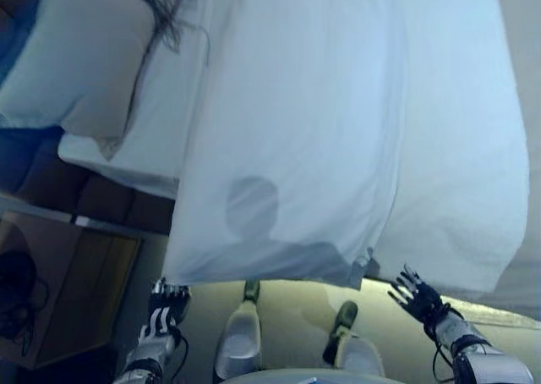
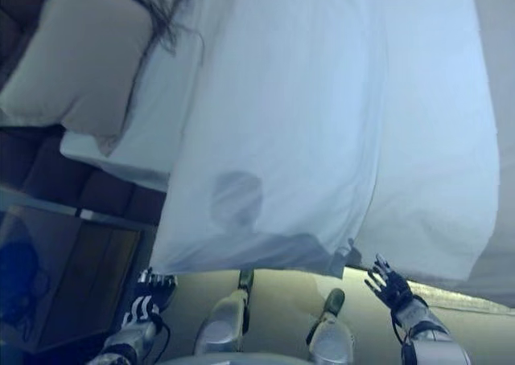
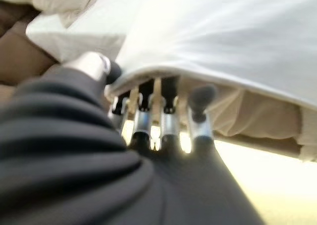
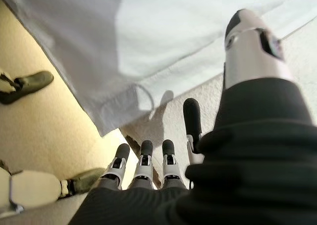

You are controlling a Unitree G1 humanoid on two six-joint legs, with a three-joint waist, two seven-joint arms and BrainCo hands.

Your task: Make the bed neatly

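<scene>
A white sheet is being draped over the bed's edge, its hem being touched by the left hand, fingers closed, while the right hand is being held spread just below.

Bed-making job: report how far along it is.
Done: the white duvet is spread over the bed, its lower edge hanging past the side, and a pillow lies at the head.

In hand: the left hand has its fingertips at the duvet's hem; whether it grips is unclear. The right hand is open just below the edge.

Left: creases remain and the hem hangs uneven, so straightening looks due.
</scene>
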